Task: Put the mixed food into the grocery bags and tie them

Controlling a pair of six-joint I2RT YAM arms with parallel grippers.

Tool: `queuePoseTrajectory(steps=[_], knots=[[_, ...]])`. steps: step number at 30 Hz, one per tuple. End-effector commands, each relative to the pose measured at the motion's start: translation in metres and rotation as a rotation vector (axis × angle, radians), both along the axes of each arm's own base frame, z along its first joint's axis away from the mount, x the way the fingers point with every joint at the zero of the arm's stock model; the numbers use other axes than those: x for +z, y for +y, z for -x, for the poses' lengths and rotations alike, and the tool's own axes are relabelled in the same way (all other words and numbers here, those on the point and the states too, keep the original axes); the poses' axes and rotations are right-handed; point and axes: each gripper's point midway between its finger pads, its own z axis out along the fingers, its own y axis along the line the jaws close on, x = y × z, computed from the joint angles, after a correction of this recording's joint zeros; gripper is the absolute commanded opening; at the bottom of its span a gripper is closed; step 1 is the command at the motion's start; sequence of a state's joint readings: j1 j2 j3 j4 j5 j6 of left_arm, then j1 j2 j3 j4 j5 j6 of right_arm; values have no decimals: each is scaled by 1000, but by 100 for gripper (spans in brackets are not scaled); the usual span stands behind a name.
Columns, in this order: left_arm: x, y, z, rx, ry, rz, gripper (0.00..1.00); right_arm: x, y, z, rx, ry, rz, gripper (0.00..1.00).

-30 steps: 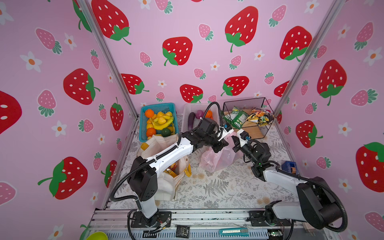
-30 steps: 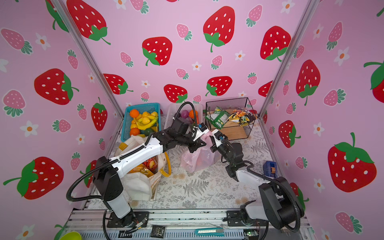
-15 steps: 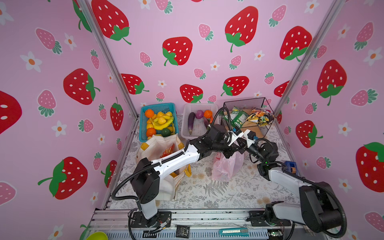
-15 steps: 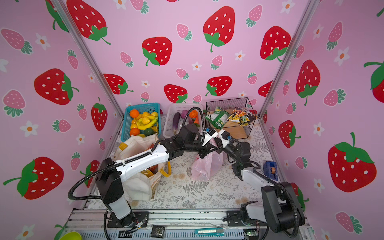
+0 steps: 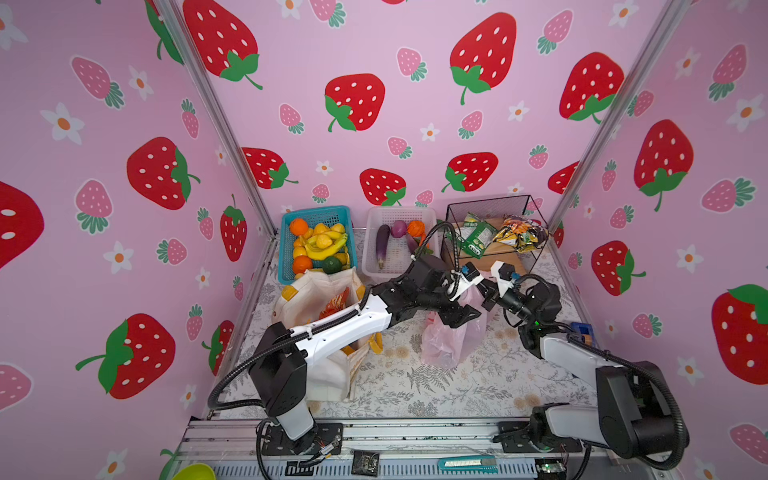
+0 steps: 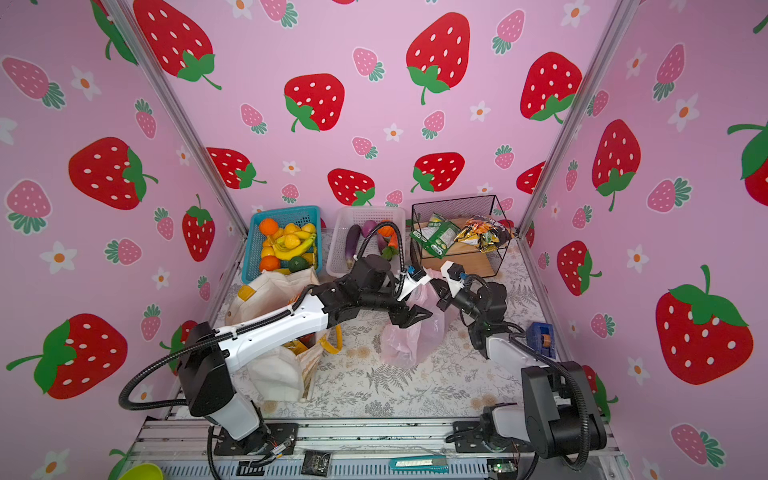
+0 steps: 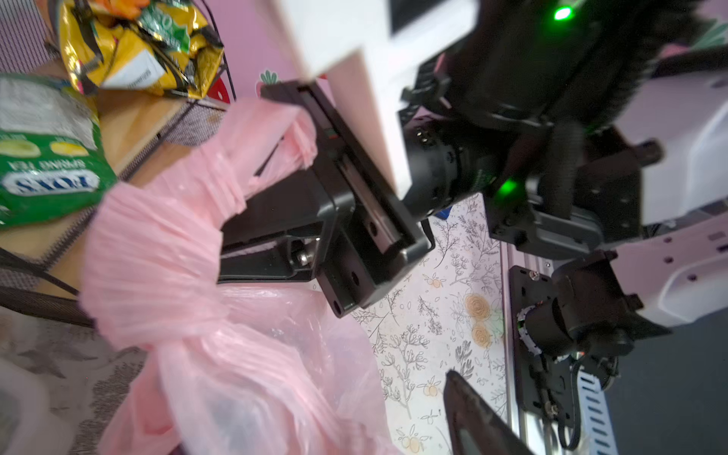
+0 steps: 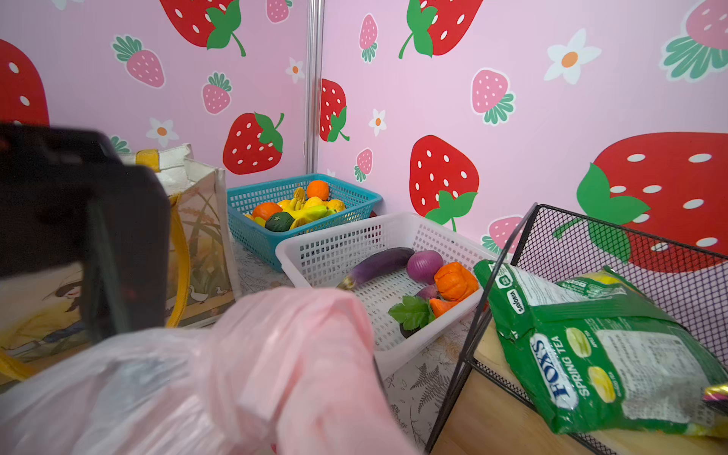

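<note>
In both top views a thin pink grocery bag [image 5: 449,338] [image 6: 409,340] stands mid-table. My right gripper [image 5: 486,297] [image 6: 441,296] is shut on its twisted handle [image 7: 303,138] at the top. My left gripper [image 5: 459,318] [image 6: 409,316] hangs open beside the bag's neck, and only one finger [image 7: 472,417] shows in the left wrist view. Pink plastic [image 8: 256,374] hides the right jaws in the right wrist view. The cream tote [image 5: 316,297] on the left holds a red-orange packet [image 5: 334,301]. Toy vegetables [image 5: 399,243] lie in a white basket [image 8: 327,240], and snack packets [image 5: 498,237] lie in a wire basket [image 8: 614,244].
A blue basket [image 5: 286,249] of fruit stands at the back left. By the right wall sits a blue tape dispenser [image 5: 582,330]. On the front rail lie a teal utility knife [image 5: 467,463] and a green bowl [image 5: 193,471].
My left gripper has opened and let go of the pink bag's handle, shifting a little beside the neck. The bag and both grippers shifted right earlier in the second.
</note>
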State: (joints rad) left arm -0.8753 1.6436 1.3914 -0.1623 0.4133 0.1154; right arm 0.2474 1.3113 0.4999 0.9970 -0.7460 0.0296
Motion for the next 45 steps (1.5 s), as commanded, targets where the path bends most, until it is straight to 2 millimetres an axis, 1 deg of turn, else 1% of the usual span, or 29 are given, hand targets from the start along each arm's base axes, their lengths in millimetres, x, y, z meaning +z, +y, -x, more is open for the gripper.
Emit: queuePoseTrajectory(steps=[1, 3, 4, 6, 8, 11, 13, 16, 18, 20, 21, 23, 27, 31, 35, 38, 40, 41, 43, 45], knots=[[21, 19, 4, -22, -38, 38, 79, 4, 3, 2, 40, -20, 9, 0], [14, 31, 3, 1, -23, 27, 76, 7, 4, 2, 51, -13, -1, 0], [5, 38, 2, 13, -16, 16, 73, 9, 5, 3, 59, -9, -7, 0], [-9, 45, -2, 50, 2, 12, 62, 15, 7, 5, 74, -3, -23, 0], [-22, 46, -2, 61, 28, 6, 49, 18, 9, 4, 83, 19, -44, 0], [-34, 36, 4, 34, 84, 15, 29, 24, 14, 3, 112, 64, -76, 0], [-35, 25, 9, 27, 88, 51, 23, 29, 17, 3, 134, 82, -94, 0], [-30, 4, 11, 26, 79, 107, 19, 30, 21, 5, 157, 108, -113, 0], [-26, -10, 12, 22, 85, 145, 20, 29, 22, 4, 165, 122, -112, 0], [-25, -19, 11, 21, 96, 169, 22, 25, 21, 4, 171, 130, -105, 0], [-23, -21, 10, 22, 99, 178, 24, 23, 22, 5, 178, 132, -103, 0], [-23, -22, 9, 19, 98, 177, 33, 17, 22, 5, 194, 144, -95, 0], [-25, -10, 12, 9, 44, 122, 48, 12, 24, 8, 230, 141, -86, 0], [-16, 10, 18, -23, -40, 86, 64, 12, 24, 11, 254, 134, -84, 0], [-2, 31, 22, -44, -126, 72, 71, 13, 24, 12, 259, 127, -80, 0], [9, 49, 16, -22, -179, 78, 72, 14, 24, 12, 262, 126, -77, 0], [14, 63, 1, 24, -197, 89, 69, 14, 24, 14, 271, 125, -77, 0], [15, 68, -8, 49, -199, 92, 65, 15, 24, 14, 271, 124, -78, 0], [14, 79, -32, 113, -195, 88, 54, 16, 24, 14, 274, 125, -82, 0], [6, 82, -54, 152, -180, 51, 42, 20, 24, 15, 274, 125, -95, 0]])
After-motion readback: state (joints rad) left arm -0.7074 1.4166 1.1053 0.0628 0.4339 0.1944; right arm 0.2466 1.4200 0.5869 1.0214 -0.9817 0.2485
